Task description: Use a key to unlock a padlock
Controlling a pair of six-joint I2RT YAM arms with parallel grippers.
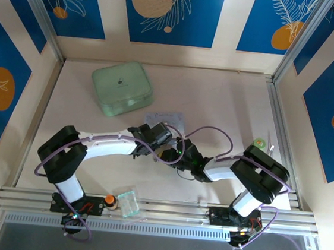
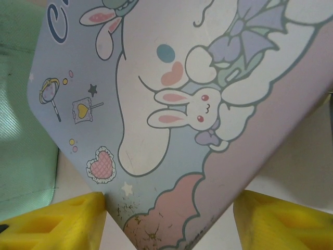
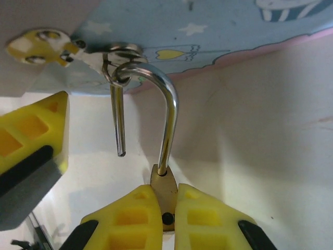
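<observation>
Right gripper (image 3: 169, 197) is pinching the padlock (image 3: 162, 178) body between closed fingertips; left gripper (image 2: 169, 208) is standing open, straddling the tin (image 2: 208, 78) corner.

The padlock (image 3: 163, 183) body is mostly hidden between the fingers (image 3: 136, 213) of the right claw (image 3: 166, 197), the tin (image 2: 208, 52) cropped.

The small brass padlock (image 3: 164, 185) stands upright, its body pinched in the right hand (image 3: 167, 195), its silver shackle arching up through a ring at the pastel tin's (image 3: 234, 21) edge, the shorter leg hanging free of the body.
</observation>
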